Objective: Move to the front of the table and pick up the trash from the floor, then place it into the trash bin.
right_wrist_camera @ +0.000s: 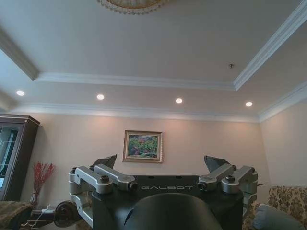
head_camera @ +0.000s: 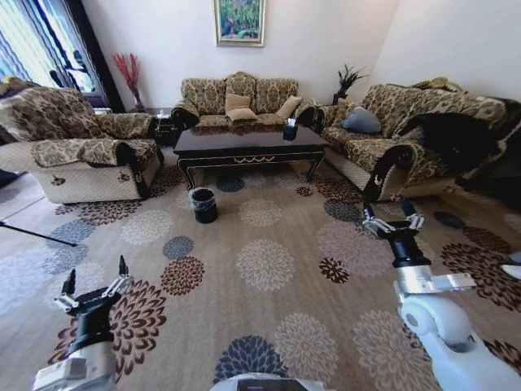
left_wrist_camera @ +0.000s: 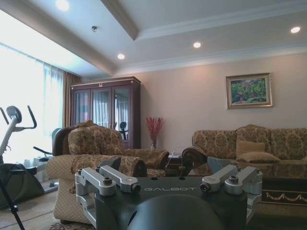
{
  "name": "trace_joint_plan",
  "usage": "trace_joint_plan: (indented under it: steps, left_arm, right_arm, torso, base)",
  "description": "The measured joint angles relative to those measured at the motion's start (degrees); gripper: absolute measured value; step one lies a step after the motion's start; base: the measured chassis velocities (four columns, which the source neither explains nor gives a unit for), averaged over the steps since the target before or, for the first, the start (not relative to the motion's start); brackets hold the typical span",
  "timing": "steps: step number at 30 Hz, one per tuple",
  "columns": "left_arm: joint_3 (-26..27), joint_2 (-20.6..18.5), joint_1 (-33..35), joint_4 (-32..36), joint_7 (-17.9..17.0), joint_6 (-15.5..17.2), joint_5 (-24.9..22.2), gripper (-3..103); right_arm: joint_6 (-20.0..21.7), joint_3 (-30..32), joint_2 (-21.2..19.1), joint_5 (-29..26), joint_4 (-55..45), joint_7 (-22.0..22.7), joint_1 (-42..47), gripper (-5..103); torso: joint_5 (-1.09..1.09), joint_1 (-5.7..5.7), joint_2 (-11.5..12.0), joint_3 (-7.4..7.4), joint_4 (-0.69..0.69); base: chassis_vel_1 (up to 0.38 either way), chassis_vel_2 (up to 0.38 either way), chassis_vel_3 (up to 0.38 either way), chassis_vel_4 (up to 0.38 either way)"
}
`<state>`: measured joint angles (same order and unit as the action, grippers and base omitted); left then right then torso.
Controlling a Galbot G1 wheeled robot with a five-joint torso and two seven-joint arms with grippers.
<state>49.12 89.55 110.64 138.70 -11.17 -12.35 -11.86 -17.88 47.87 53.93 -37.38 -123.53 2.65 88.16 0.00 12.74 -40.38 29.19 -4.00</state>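
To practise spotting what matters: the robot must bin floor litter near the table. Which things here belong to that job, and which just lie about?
Job in hand: table, trash bin, left hand and right hand, both open above the carpet.

Lying about: tissue box on the table, sofa, armchair, painting, red twigs.

open carpet (head_camera: 269, 269) ahead, trash bin (head_camera: 203, 204) before table (head_camera: 248, 147), sofas flanking
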Motion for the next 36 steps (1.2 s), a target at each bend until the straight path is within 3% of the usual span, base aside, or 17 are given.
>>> trace_joint_plan:
  steps: [36]
  left_arm:
    - [0.0,0.0,0.0,0.0,0.0,0.0,0.0,100]
  right_arm:
    - [0.0,0.0,0.0,0.0,0.0,0.0,0.0,100]
  torso:
    - [0.0,3.78,-9.03,5.25,0.0]
  base:
    - [0.0,0.0,0.0,0.0]
